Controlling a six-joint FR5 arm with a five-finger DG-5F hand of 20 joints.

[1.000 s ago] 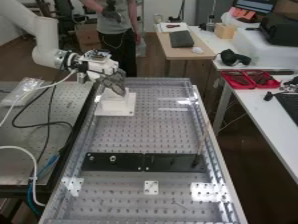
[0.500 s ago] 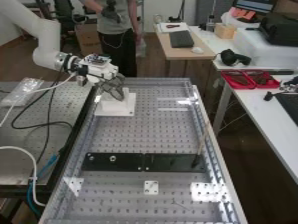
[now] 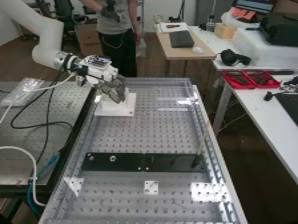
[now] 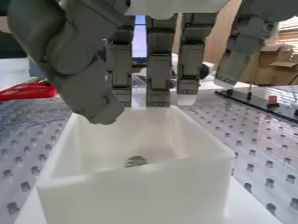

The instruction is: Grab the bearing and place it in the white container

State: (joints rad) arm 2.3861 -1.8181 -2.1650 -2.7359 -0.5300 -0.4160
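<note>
Bearing (image 4: 136,161), small, round and metallic, lies down inside the white container (image 4: 143,195) in the wrist view, on its floor just behind one wall, whose rim cuts across its lower part. The hand (image 3: 112,91) is in the upper left of the high view, at the end of the white arm (image 3: 45,37), and its dark fingers hang over the container. In the wrist view they point straight down, side by side and spread a little, with the thumb (image 4: 83,90) set well apart from them; the hand is slightly open and grips nothing. Some fingertips are near the container's far rim, but whether they touch it I cannot tell. The container stands on a flat white base (image 3: 129,111) towards the far end of the perforated bench top (image 3: 143,132), left of the middle of the frame. Lower down in the high view, two black plates (image 3: 96,163) sit end to end across the bench, with a small ring-shaped part (image 3: 112,158) on the left one and a thin upright rod (image 3: 201,140) at the right one. A small white square plate (image 3: 151,187) lies below them in the frame. Red trays (image 3: 233,83) rest on the white table at the right edge, and a clear plastic bag (image 3: 24,87) lies at the left edge.
</note>
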